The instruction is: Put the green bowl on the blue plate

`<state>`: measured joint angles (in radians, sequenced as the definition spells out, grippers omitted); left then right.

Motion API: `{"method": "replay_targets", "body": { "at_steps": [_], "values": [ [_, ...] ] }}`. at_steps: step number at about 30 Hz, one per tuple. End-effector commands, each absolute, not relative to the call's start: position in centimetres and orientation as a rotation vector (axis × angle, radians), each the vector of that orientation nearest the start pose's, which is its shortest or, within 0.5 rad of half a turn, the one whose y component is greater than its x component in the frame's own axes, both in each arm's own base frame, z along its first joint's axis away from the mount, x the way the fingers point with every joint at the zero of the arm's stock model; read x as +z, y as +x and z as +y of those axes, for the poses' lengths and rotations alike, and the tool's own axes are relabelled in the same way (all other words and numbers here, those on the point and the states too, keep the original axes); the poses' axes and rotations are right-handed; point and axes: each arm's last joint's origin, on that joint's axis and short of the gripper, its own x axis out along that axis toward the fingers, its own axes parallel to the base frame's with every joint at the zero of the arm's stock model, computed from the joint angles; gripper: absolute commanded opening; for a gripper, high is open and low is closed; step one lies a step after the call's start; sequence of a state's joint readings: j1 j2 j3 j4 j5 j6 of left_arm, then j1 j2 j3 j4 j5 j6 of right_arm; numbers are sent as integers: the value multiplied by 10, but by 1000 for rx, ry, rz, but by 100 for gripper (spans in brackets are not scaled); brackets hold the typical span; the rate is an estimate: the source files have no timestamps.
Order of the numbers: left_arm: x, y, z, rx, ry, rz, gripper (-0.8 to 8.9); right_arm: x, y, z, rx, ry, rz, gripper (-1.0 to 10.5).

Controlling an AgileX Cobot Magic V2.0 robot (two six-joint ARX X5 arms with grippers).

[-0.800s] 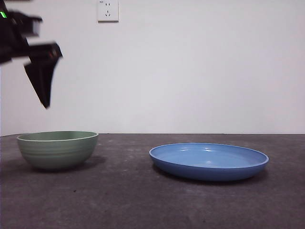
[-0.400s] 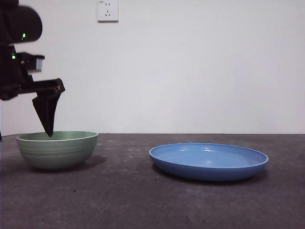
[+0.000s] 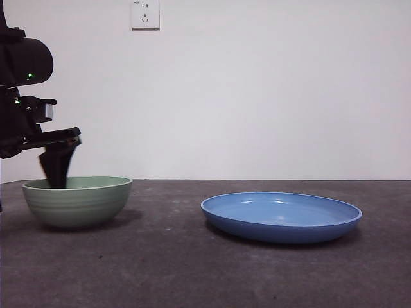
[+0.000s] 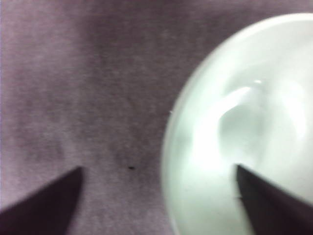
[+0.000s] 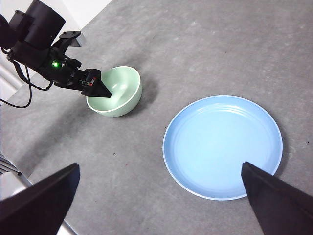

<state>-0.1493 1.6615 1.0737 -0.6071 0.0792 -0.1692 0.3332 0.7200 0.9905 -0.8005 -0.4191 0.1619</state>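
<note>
Front view: my left gripper (image 3: pixel 56 181) is spread wide over the bowl's (image 3: pixel 78 202) rim near the table's (image 3: pixel 192 269) left edge, one jaw dipped inside, the other outside the wall, gripping nothing that I can see. The bowl sits on the table, well apart from the plate (image 3: pixel 281 217), which lies to its right. My right gripper (image 5: pixel 159 196) hangs high above the table, wide open and empty.

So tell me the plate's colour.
Glossy medium blue; the blue plate shows best in the right wrist view.
</note>
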Motion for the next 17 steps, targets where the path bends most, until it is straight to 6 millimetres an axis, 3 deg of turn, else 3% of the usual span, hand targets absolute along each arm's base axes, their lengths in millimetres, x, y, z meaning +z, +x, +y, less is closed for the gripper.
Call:
{"method": "replay_targets", "body": {
  "at_steps": [1, 8, 17],
  "values": [
    [192, 319, -50, -109, -100, 1193, 212, 359, 112, 52, 694, 177, 584, 616],
    [193, 320, -49, -109, -101, 1178, 13, 359, 112, 52, 694, 177, 584, 616],
    [201, 322, -52, -104, -114, 1182, 6, 359, 112, 52, 695, 176, 582, 616]
  ]
}}
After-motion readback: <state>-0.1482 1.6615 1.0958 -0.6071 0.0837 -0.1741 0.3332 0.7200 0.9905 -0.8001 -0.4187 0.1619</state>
